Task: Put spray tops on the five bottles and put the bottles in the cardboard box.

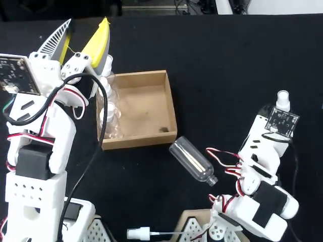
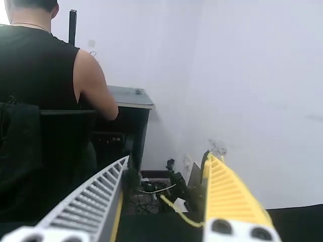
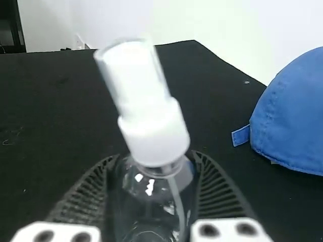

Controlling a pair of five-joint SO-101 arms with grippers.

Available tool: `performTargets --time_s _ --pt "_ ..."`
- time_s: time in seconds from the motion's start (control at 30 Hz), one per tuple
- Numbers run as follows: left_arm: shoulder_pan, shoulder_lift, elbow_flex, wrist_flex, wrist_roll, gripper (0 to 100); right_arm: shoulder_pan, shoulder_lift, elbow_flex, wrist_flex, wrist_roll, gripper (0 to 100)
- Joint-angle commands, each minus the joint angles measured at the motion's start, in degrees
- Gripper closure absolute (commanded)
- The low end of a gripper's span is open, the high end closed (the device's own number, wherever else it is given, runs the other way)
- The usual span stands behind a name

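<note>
From the high view, the left arm (image 1: 40,131) stands to the left of the cardboard box (image 1: 141,140), its jaws spread wide and empty, raised beyond the box's far left corner; capped bottles (image 1: 108,111) lie packed along the box's left wall, though I cannot count them surely; an uncapped bottle (image 1: 193,160) lies on its side on the bench (image 1: 227,60) just beside the box's near right corner, and a loose spray top (image 1: 141,233) lies near the bench's front edge between the arm bases; the right arm (image 1: 262,151) is well apart from the box, with a white spray head (image 1: 283,99) poking past its wrist. From the left wrist view, the grey finger (image 2: 86,206) and yellow finger (image 2: 229,194) stand apart with nothing between them, pointing out at the room. From the right wrist view, the jaws are closed around the shoulder of the held bottle (image 3: 151,189), whose spray head (image 3: 146,121) leans to one side; a blue cap (image 3: 292,126) rests on the bench nearby. The risks, as I judge them: the leaning bottle may slip or twist in the grip during the carry; its path to the box passes the uncapped bottle, which a nudge would send rolling; the left arm beside the box may block the drop.
</note>
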Motion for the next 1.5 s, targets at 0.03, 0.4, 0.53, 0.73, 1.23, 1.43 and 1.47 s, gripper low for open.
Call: performTargets --time_s 0.03,0.4,0.53,0.73,1.23,1.43,1.47 --pt "0.3 -0.8 -1.2 -1.3 0.1 78 -0.9 0.5 -2.9 4.7 0.4 78.5" --pt "0.3 -0.8 -1.2 -1.3 0.1 78 -0.8 0.5 -2.8 5.4 0.4 79.3" --pt "0.3 -0.8 -1.2 -1.3 0.1 78 -0.6 0.5 -2.5 5.3 0.4 79.7" --pt "0.2 -0.8 -1.2 -1.2 0.1 78 -0.7 0.5 -2.5 5.3 0.4 98.4" --pt "-1.6 -0.9 -1.3 -1.4 0.0 78 -11.3 -28.1 -4.4 32.3 -0.2 98.8" --pt "-5.5 -0.9 -2.9 -1.1 0.2 78 -27.3 -46.5 -13.8 58.1 -7.6 98.8" --pt "-6.0 -0.9 -2.9 -1.1 0.3 78 -30.1 -47.3 -14.8 59.0 -8.7 98.8"
